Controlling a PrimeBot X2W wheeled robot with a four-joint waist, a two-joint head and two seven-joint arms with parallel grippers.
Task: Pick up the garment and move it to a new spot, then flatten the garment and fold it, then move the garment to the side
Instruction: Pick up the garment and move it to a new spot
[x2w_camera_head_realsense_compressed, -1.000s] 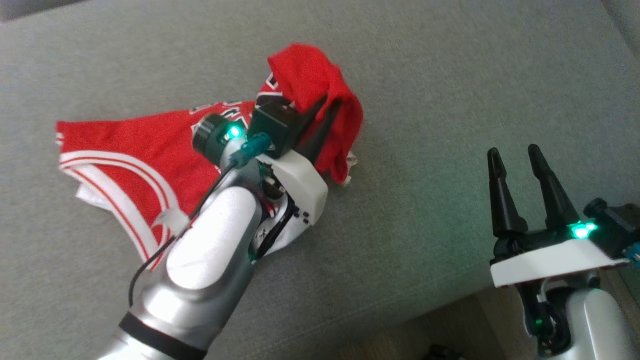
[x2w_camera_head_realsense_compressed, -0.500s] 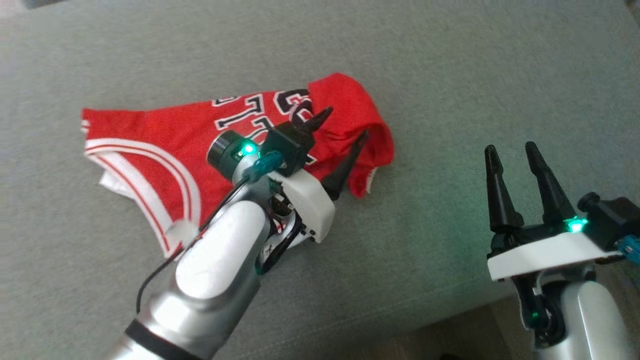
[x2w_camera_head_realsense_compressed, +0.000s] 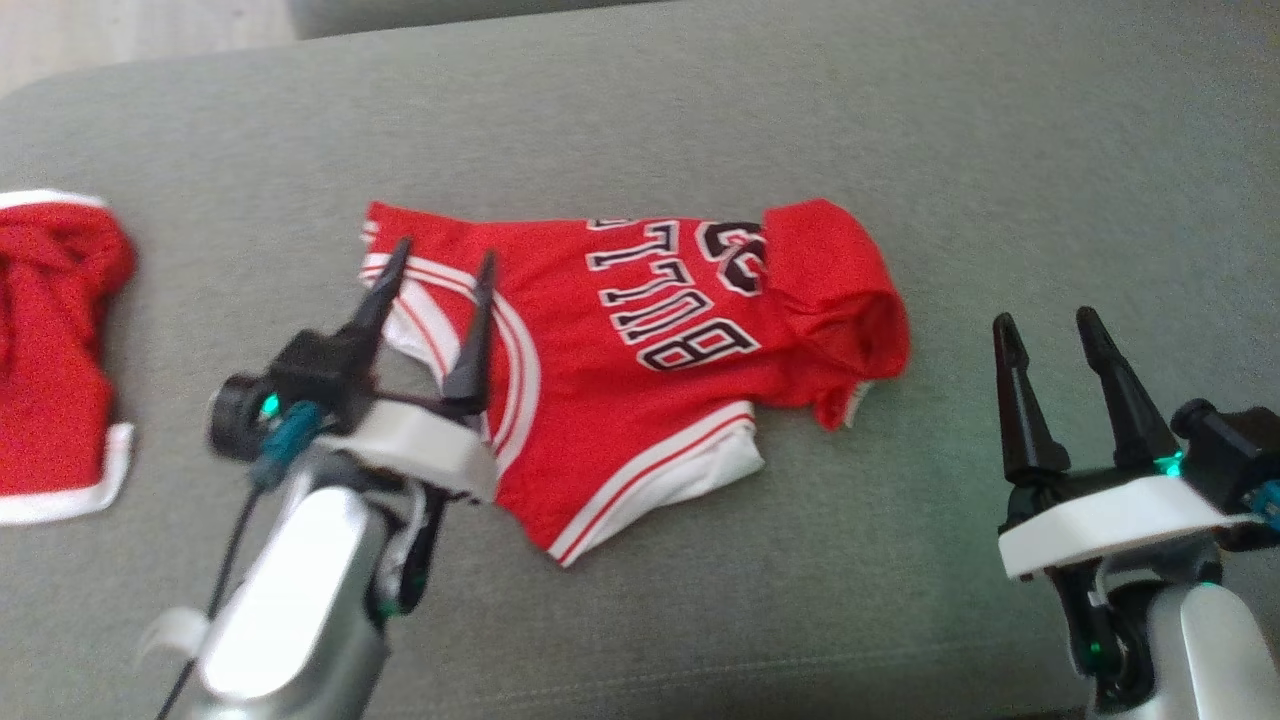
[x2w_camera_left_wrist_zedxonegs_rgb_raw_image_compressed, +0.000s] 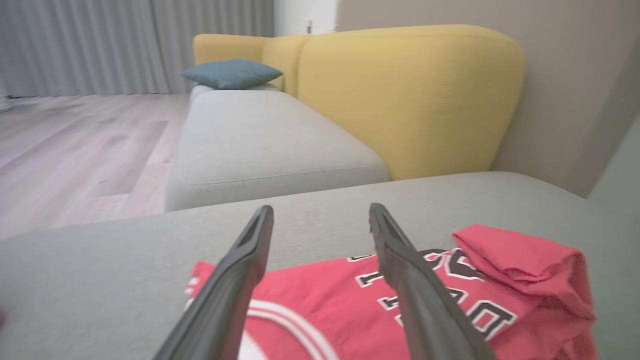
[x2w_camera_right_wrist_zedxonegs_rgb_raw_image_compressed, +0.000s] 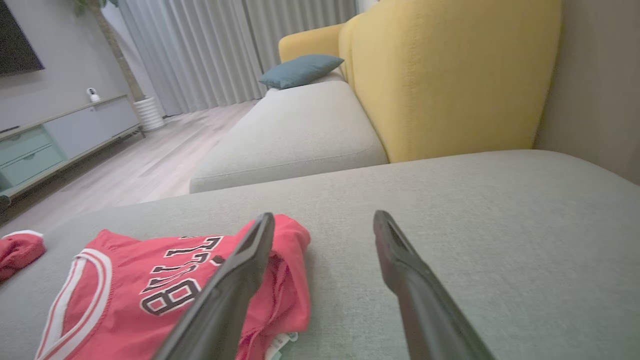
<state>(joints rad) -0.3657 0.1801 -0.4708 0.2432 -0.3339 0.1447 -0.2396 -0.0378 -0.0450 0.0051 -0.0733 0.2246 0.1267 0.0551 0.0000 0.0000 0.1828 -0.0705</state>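
A red jersey with white trim and black-and-white lettering lies on the grey sofa seat. Its right end is folded over into a thick lump. My left gripper hovers open over the jersey's left, striped edge, holding nothing. The left wrist view looks along the jersey past the spread fingers. My right gripper stands open to the right of the jersey, apart from it. In the right wrist view the jersey lies left of the fingers.
A second red garment with white trim lies at the seat's far left. Beyond the seat stand a yellow sofa back, a grey cushion with a teal pillow, and wooden floor.
My left gripper let go of the jersey's lifted end, opened, and drew back to the left. The jersey now lies with its right end folded over. The head camera has shifted, bringing the second garment into view.
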